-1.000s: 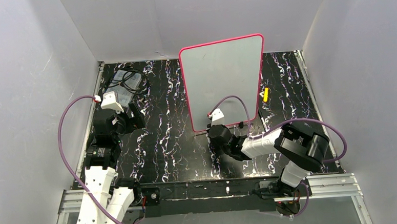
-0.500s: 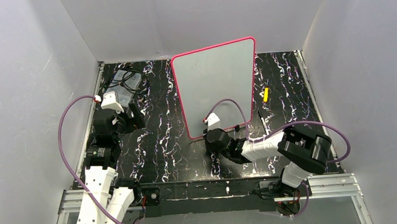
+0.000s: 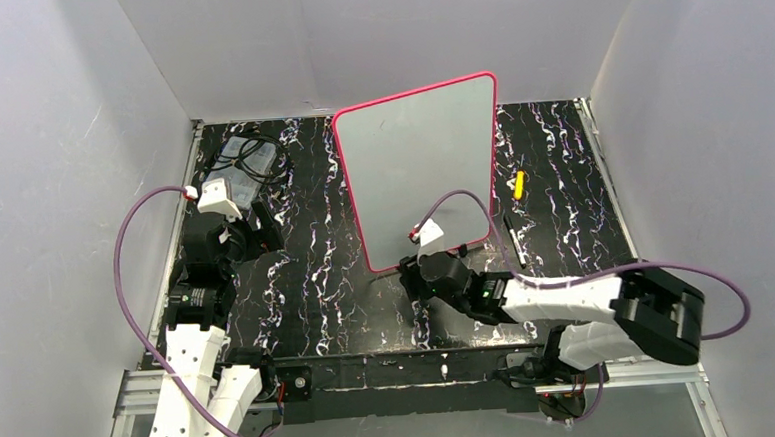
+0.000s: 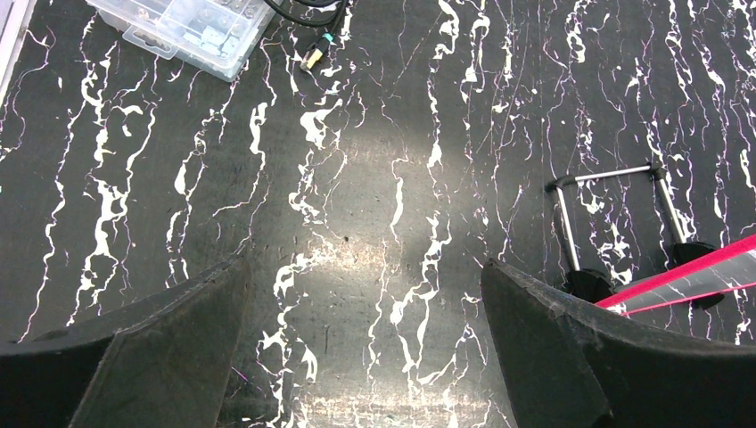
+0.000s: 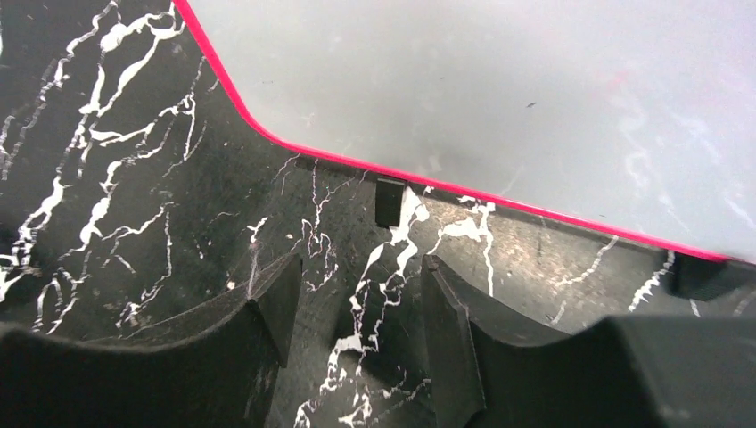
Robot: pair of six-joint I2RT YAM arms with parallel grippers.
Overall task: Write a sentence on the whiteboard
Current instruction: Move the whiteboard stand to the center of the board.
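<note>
I'm parting my right gripper (image 5: 361, 290) jaws, empty, just before the bottom edge of the upright pink-framed white whiteboard (image 3: 416, 167) just nudged left, left gripper (image 4: 365, 303) gaping wide well left of it; board blank, writing not begun.

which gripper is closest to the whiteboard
The right gripper, jaws parted near the lower pink edge of the whiteboard; the left gripper hangs open well to its left.
</note>
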